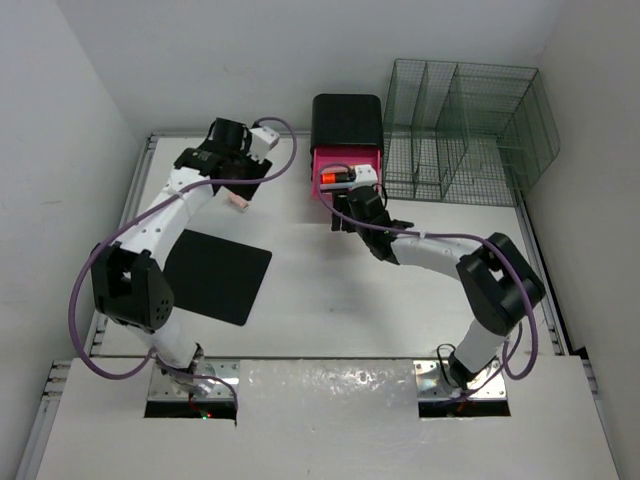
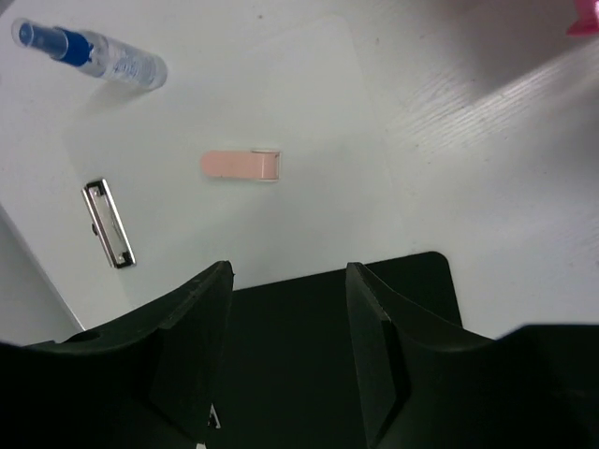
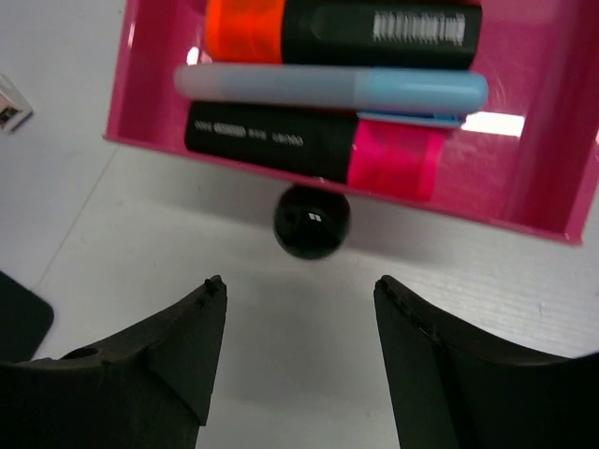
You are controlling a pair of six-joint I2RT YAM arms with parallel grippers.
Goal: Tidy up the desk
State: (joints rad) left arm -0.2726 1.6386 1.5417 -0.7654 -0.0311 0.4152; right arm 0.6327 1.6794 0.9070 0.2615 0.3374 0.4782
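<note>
The desk (image 1: 330, 300), a large white flat rectangular tabletop with thin metal rails on its edges, fills the middle of the top view and lies under everything else. It looks stiff, heavy and fixed, with a smooth and probably slippery face, so it is nothing to grip. The sensible holds are likely the small loose items on it. In the left wrist view a pale pink flat oblong piece (image 2: 241, 166) sits mid-frame, a shiny metal clip (image 2: 109, 223) at lower left, and a clear tube with a blue cap (image 2: 89, 51) at upper left; all look light. The left gripper (image 2: 288, 281) hangs above a flat black clipboard (image 2: 421, 290), jaws apart and empty. In the right wrist view the right gripper (image 3: 299, 290), likewise parted and holding nothing, faces the round black knob (image 3: 312, 220) of an open pink plastic drawer (image 3: 150, 94) holding three markers (image 3: 328, 86).
</note>
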